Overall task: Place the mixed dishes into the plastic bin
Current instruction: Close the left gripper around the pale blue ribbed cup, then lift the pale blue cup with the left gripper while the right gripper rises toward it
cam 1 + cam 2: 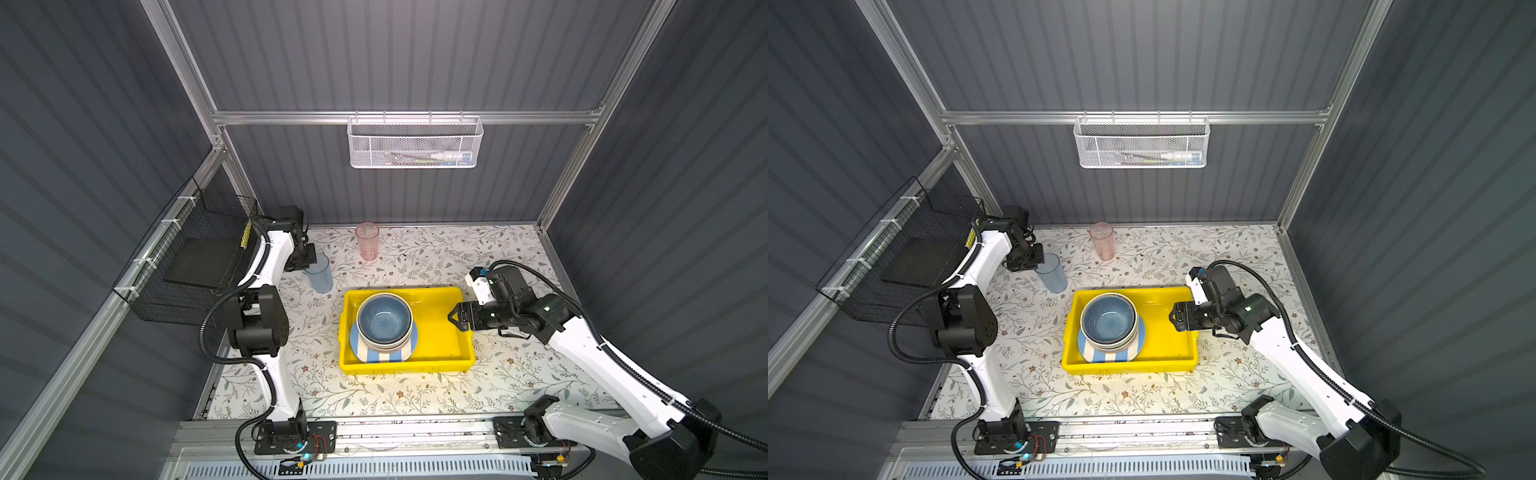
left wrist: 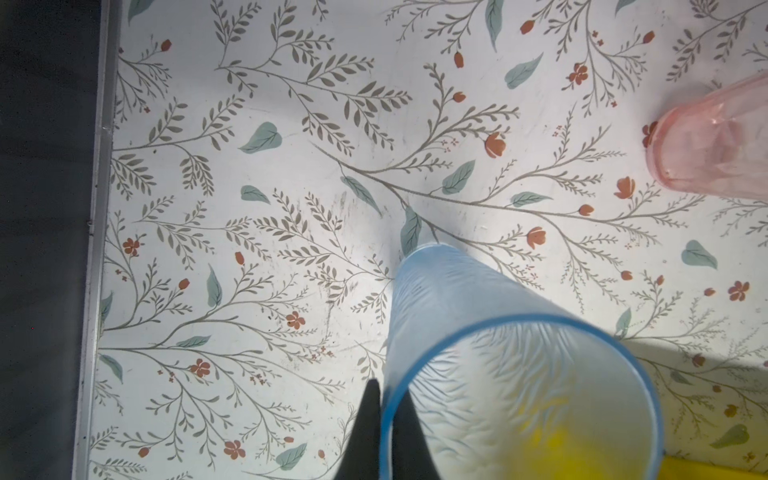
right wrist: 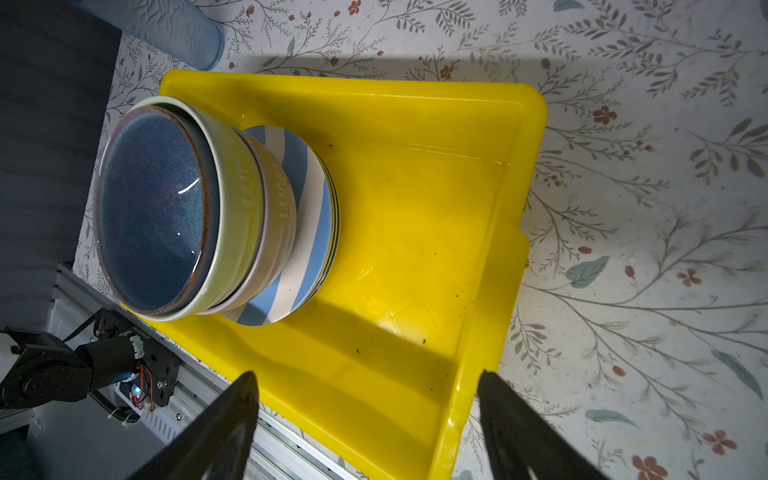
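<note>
1. At the rear left of the table, the left gripper pinches the blue tumbler by its rim, outside the yellow bin.
2. The right gripper hovers over the bin's right end with its jaws spread wide.
3. Nested bowls sit on the striped plate inside the bin.
4. The pink tumbler stands near the back wall.

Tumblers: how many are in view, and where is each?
2. The blue tumbler is behind the bin, leftward, rim pinched by the left hand; the pink tumbler stands alone farther back.
</note>
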